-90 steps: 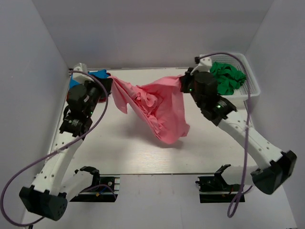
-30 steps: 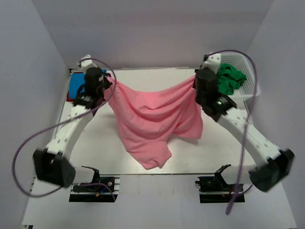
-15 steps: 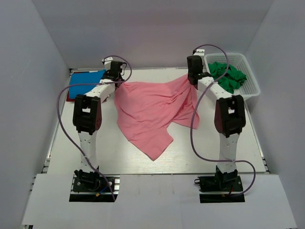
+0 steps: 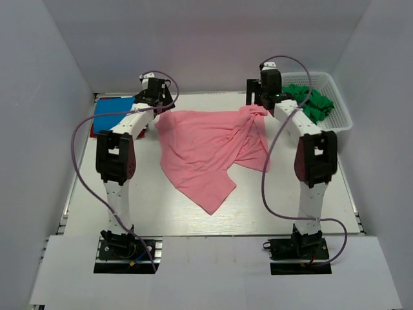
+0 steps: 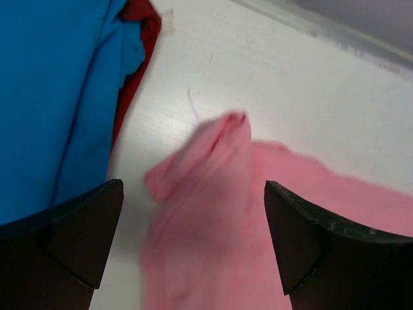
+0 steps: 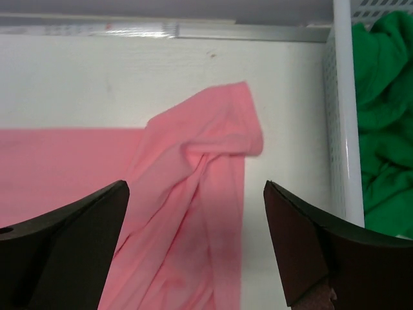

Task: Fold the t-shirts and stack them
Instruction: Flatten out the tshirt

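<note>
The salmon pink t-shirt [image 4: 205,147] lies spread on the table, rumpled along its right side, with a lower corner pointing toward the near edge. My left gripper [image 4: 157,108] hangs open over its far left corner [image 5: 213,161], holding nothing. My right gripper [image 4: 257,103] hangs open over the far right corner [image 6: 213,139], also empty. The blue t-shirt [image 4: 113,110] lies flat at the far left on top of a red one [image 5: 137,61]. Dark green t-shirts [image 4: 308,103] are heaped in the basket.
The white lattice basket [image 4: 342,120] stands at the far right corner, its wall [image 6: 341,116] close beside my right gripper. White enclosure walls ring the table on the left, back and right. Both arms reach straight out to the far edge.
Both grippers have opened and let go of the pink t-shirt's far corners. The shirt has settled flat onto the table, and both grippers sit slightly farther back.
</note>
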Robot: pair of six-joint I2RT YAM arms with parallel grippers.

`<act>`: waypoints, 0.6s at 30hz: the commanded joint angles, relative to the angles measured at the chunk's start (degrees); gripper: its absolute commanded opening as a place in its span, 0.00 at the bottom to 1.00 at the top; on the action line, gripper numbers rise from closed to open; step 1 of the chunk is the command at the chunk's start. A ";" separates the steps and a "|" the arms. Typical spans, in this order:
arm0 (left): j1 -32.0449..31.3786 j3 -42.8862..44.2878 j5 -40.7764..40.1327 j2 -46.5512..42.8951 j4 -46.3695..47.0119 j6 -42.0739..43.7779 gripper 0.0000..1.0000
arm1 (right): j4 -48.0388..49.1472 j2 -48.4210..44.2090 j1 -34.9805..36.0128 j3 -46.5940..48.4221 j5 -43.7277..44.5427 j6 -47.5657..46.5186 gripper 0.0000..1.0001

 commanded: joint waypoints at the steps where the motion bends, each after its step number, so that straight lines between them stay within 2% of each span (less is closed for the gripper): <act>1: -0.74 -5.74 3.75 -14.73 -4.86 0.63 1.00 | -3.30 -12.69 0.36 -6.02 -9.56 5.32 0.90; 4: -2.92 -11.71 10.07 -21.66 -8.04 0.09 1.00 | -7.95 -18.58 0.36 -12.60 -10.97 10.23 0.90; 6: -4.68 -18.74 18.24 -25.45 -6.91 0.70 1.00 | -9.45 -22.70 0.18 -15.61 -10.63 13.84 0.90; 7: -7.22 -21.29 23.31 -27.47 -5.94 0.71 1.00 | -11.29 -24.90 0.09 -20.58 -10.02 15.33 0.90; 8: -8.90 -25.66 26.06 -31.06 -5.06 1.75 1.00 | -11.83 -26.14 0.00 -22.37 -8.79 17.09 0.90; 10: -12.67 -28.68 30.11 -33.72 -4.44 1.76 1.00 | -12.53 -30.51 -0.08 -29.74 -8.34 19.38 0.90; 14: -24.08 -35.01 33.20 -35.93 -8.03 4.57 1.00 | -12.71 -35.99 -0.87 -39.86 -7.47 22.81 0.90; 18: -31.56 -39.50 37.31 -35.93 -10.50 5.10 1.00 | -13.06 -38.37 -1.75 -44.01 -7.64 23.79 0.90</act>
